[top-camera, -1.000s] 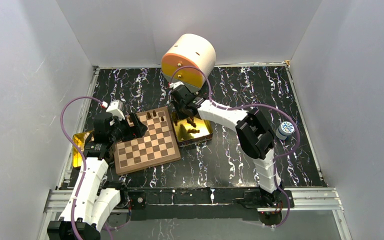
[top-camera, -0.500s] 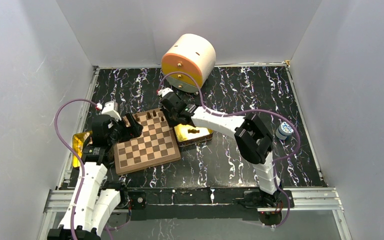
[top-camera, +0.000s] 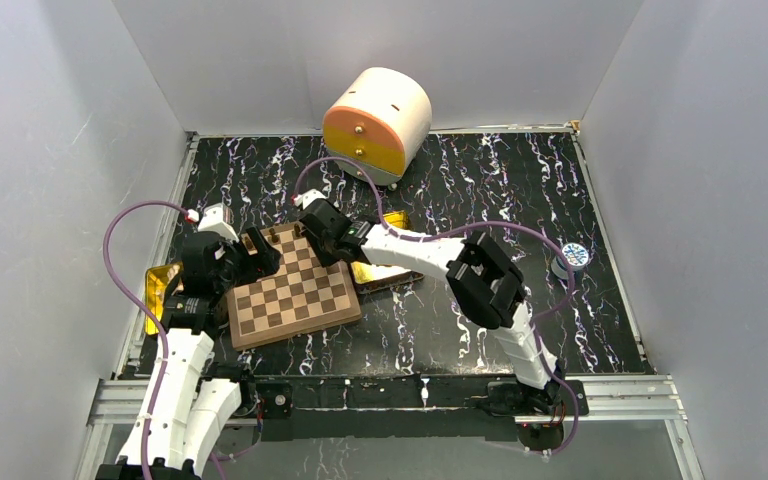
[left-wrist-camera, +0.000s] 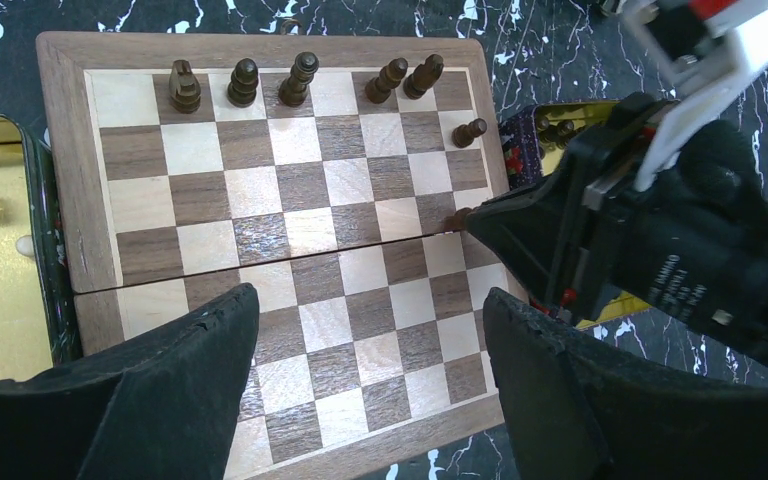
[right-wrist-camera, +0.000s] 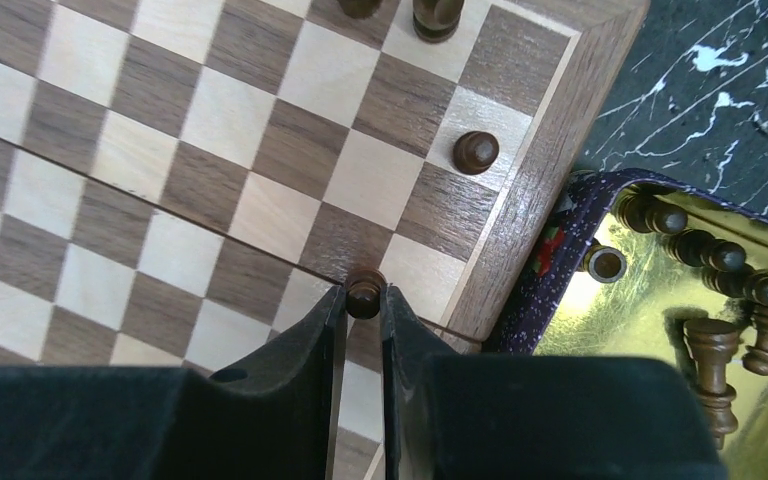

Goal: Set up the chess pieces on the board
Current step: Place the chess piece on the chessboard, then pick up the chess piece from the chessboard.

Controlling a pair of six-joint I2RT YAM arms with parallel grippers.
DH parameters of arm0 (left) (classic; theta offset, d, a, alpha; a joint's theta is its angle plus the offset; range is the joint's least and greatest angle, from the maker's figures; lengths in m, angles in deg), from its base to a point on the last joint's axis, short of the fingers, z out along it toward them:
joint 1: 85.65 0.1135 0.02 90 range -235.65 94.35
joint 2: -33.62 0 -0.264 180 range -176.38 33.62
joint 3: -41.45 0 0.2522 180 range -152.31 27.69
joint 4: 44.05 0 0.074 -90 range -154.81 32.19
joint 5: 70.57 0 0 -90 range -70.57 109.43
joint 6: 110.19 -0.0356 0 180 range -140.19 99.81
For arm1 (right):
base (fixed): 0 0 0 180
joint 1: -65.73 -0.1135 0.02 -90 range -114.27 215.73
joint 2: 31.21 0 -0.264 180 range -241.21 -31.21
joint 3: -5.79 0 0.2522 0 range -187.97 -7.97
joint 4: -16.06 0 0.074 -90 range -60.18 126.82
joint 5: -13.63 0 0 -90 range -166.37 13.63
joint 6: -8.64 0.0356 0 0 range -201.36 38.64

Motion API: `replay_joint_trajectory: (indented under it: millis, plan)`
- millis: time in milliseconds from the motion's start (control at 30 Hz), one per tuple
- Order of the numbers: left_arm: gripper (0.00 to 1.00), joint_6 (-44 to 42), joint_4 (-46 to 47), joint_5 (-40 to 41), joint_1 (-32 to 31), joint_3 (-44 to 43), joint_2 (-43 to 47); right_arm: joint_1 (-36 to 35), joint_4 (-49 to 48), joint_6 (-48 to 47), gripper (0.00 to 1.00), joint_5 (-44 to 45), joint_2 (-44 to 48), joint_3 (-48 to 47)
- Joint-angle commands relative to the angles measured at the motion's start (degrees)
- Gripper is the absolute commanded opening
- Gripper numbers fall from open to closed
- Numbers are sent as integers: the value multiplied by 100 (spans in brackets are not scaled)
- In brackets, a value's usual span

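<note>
You have no text, number or brand here that can be read. The one bit of lettering is a short line of white print on the black housing (left-wrist-camera: 676, 272) behind the right claw (left-wrist-camera: 463, 220), at the right of the left wrist view; it is too small and tilted to make out. At the right edge of the counter in the top view, a small round blue and white lid (top-camera: 572, 255) carries a marking, too tiny to tell.

One board (left-wrist-camera: 290, 262); six chess pieces (left-wrist-camera: 243, 82) standing on it, seventh in right pincer (right-wrist-camera: 365, 298); two gold tins (right-wrist-camera: 632, 322); one drawer unit (top-camera: 378, 120).
</note>
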Motion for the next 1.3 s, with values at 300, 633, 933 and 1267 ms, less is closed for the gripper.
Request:
replay_joint_trajectory:
  millis: [300, 633, 933, 1267]
  plan:
    - [78, 26, -34, 90, -22, -115, -7, -20, -13, -70, 37, 123, 41, -309]
    - [75, -79, -134, -367, -18, -538, -558, -15, -182, -124, 41, 215, 1464, 767]
    - [61, -48, -230, -696, -204, -1300, -1885, -7, -441, -79, 41, 539, 3242, 2471]
    - [48, -10, -319, 413, -1644, -2125, -3437, -1, -656, 174, 42, 799, 4545, 3825]
